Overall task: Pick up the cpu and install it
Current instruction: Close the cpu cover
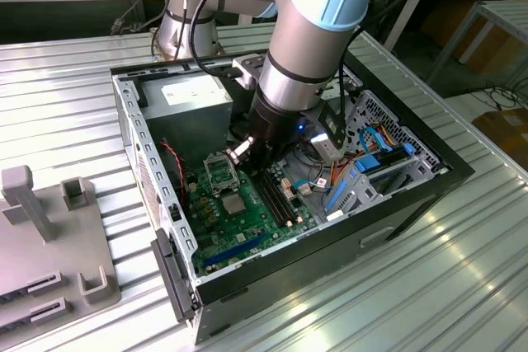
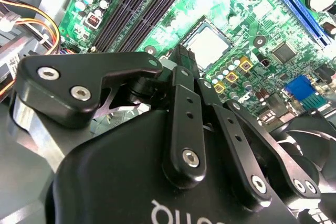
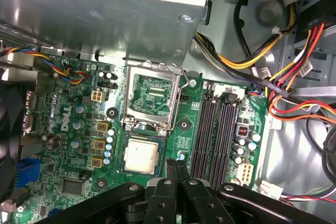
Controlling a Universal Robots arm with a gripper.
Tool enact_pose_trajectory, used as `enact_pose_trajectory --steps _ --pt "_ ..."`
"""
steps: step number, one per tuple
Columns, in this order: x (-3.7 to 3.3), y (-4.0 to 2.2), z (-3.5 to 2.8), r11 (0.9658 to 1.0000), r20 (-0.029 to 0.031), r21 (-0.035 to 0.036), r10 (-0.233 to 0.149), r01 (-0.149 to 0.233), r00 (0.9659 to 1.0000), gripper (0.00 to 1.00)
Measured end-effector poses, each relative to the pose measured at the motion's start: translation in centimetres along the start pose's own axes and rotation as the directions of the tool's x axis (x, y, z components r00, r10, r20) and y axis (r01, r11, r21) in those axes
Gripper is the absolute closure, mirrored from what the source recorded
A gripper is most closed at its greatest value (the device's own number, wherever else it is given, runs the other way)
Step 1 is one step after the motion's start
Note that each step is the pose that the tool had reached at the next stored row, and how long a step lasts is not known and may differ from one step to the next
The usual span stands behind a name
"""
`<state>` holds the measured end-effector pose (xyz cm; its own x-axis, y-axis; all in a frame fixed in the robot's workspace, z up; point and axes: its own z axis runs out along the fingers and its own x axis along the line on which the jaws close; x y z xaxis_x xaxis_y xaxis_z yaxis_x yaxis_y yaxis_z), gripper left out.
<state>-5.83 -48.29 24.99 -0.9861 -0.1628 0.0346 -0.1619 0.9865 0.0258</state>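
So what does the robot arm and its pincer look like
The arm is a silver-grey metal tube with pale blue joint caps and black cables running along it. The pincer is matte black: bar-shaped linkage fingers fastened with silver screws, and white lettering on its body.

The cpu point(image 3: 141, 156) has a dull, smooth metal top. The motherboard point(image 3: 79, 145) is shiny green. The gripper point(image 3: 176, 167) looks like smooth matt black metal. The table point(image 1: 58, 96) is bright ribbed metal.
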Motion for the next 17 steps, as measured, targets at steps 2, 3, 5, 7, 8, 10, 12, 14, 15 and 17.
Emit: enact_pose_trajectory --steps 2,3,5,7,8,10,12,14,15,17 --pt "-0.01 0.0 0.0 1.0 0.0 0.0 0.0 0.0 1.0 0.89" --pt "-0.03 -0.01 0.0 1.0 0.0 0.0 0.0 0.0 1.0 0.89" --pt "-0.11 -0.02 0.0 1.0 0.0 -0.0001 0.0 0.0 1.0 0.89" --pt "-0.19 -0.03 0.0 1.0 0.0001 -0.0001 0.0 0.0 1.0 0.89" --pt "-0.25 -0.04 -0.01 1.0 0.0 0.0 0.0 0.0 1.0 0.89" --pt "-0.34 -0.06 -0.01 1.0 0.0 0.0 0.0 0.0 1.0 0.89" --pt "-0.41 -0.07 -0.02 1.0 0.0 0.0 0.0 0.0 1.0 0.89" --pt "-0.47 -0.07 -0.02 1.0 0.0 0.0 0.0 0.0 1.0 0.89" --pt "-0.49 -0.08 -0.02 1.0 0.0 0.0 0.0 0.0 1.0 0.89" --pt "-0.54 -0.08 -0.02 1.0 0.0 0.0 0.0 0.0 1.0 0.89"
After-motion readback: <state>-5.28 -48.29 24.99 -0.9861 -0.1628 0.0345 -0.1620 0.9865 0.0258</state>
